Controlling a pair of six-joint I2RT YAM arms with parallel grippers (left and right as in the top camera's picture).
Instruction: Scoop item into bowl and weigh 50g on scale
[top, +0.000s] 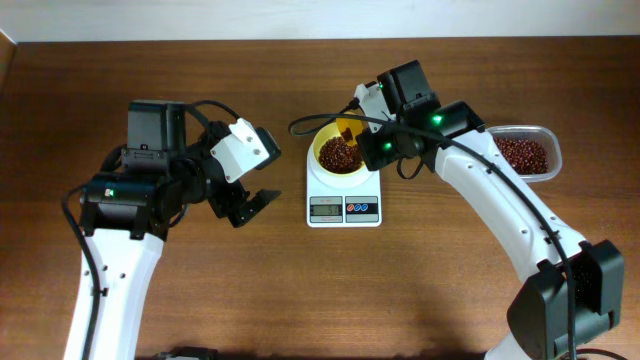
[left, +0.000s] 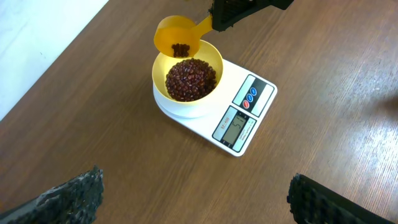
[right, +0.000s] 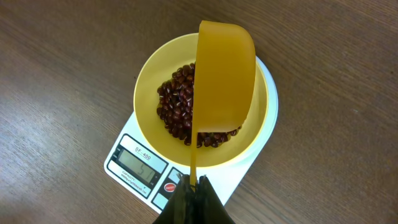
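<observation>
The pale-yellow bowl (top: 338, 152) sits on the white scale (top: 343, 207) and holds a pile of red-brown beans (top: 340, 153). It also shows in the left wrist view (left: 186, 78) and the right wrist view (right: 149, 93). My right gripper (right: 194, 186) is shut on the handle of a yellow scoop (right: 224, 74), tilted on its side over the bowl with a few beans in it (left: 181, 49). The scale display (right: 138, 163) is lit. My left gripper (top: 250, 205) is open and empty, left of the scale above the table.
A clear plastic tub (top: 524, 152) of more beans stands at the right, behind my right arm. The wooden table (top: 300, 290) runs to a pale wall edge at the back.
</observation>
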